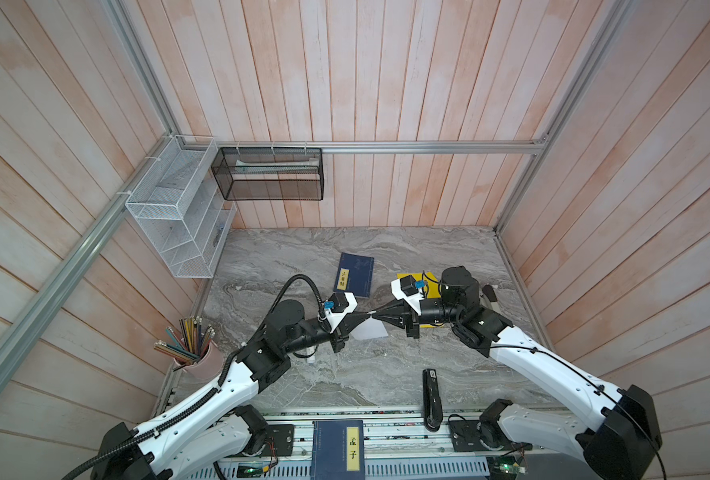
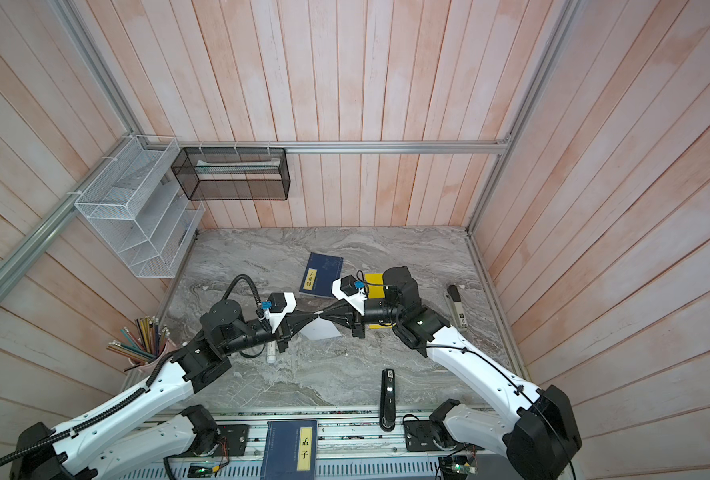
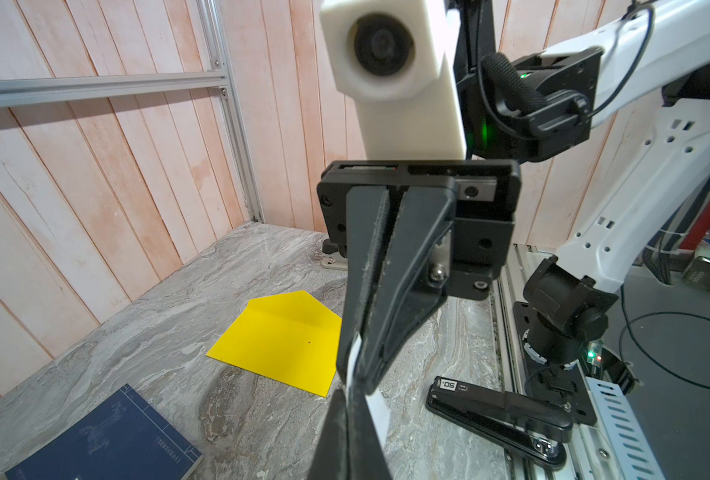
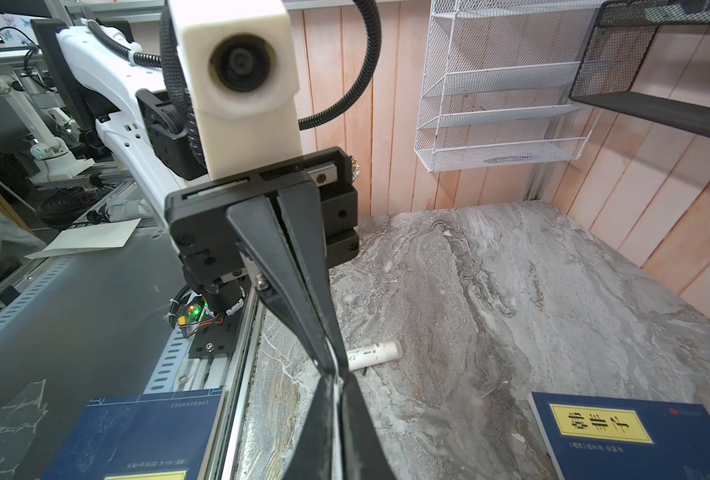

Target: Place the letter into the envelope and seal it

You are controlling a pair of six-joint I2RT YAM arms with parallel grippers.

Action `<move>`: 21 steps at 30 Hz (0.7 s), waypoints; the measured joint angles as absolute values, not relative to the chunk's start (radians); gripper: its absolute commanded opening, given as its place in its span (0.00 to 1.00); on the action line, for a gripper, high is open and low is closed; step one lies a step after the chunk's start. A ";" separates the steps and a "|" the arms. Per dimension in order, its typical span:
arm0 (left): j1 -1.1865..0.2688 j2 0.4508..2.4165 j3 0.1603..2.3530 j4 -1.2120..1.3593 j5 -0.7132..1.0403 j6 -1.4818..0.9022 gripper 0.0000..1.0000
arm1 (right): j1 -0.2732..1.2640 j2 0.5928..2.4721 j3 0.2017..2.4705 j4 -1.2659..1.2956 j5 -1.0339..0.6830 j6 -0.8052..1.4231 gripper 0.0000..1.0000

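Two end effectors (image 1: 370, 317), one letter (image 1: 369, 331)

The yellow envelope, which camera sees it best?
The left wrist view: the envelope lies flat, flap open, mostly uncovered. In both top views the right arm hides most of it. The right wrist view misses it.

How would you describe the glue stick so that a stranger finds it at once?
Start at the pink cup of pencils at the grey marble table's left edge. Just right of it, under the left arm, lies a small white plastic tube with printed text. It is the only cylinder lying flat; the neighbours are flat books and paper.
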State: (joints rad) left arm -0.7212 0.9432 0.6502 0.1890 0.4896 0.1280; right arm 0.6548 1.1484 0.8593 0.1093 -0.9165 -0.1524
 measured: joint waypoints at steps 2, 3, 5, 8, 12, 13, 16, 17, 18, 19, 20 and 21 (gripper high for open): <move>-0.721 0.943 0.650 0.189 0.489 0.129 0.00 | 0.658 1.148 0.864 0.108 -0.916 -0.155 0.00; -0.721 0.943 0.650 0.191 0.490 0.130 0.00 | 0.658 1.148 0.865 0.106 -0.915 -0.152 0.00; -0.721 0.943 0.650 0.192 0.489 0.131 0.00 | 0.658 1.148 0.869 0.101 -0.913 -0.153 0.00; -0.721 0.942 0.650 0.192 0.489 0.131 0.00 | 0.658 1.148 0.870 0.097 -0.913 -0.157 0.03; -0.721 0.942 0.650 0.185 0.489 0.131 0.00 | 0.659 1.147 0.870 0.088 -0.900 -0.161 0.25; -0.721 0.942 0.650 0.179 0.488 0.132 0.00 | 0.659 1.146 0.869 0.084 -0.894 -0.168 0.27; -0.721 0.937 0.650 0.168 0.485 0.137 0.00 | 0.659 1.134 0.858 0.075 -0.878 -0.180 0.27; -0.721 0.935 0.650 0.166 0.484 0.139 0.00 | 0.659 1.128 0.850 0.073 -0.873 -0.181 0.27; -0.721 0.932 0.650 0.162 0.482 0.141 0.00 | 0.659 1.122 0.839 0.072 -0.869 -0.183 0.27; -0.721 0.929 0.650 0.159 0.481 0.143 0.00 | 0.659 1.117 0.826 0.070 -0.864 -0.183 0.27; -0.721 0.927 0.651 0.156 0.481 0.146 0.00 | 0.659 1.113 0.814 0.070 -0.860 -0.184 0.27; -0.721 0.926 0.651 0.153 0.481 0.147 0.00 | 0.659 1.110 0.799 0.067 -0.855 -0.184 0.27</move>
State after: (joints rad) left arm -0.7212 0.9257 0.6506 0.1532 0.4812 0.1474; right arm 0.6590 1.1095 0.7990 0.0666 -0.8551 -0.1841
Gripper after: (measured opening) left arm 0.053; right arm 0.268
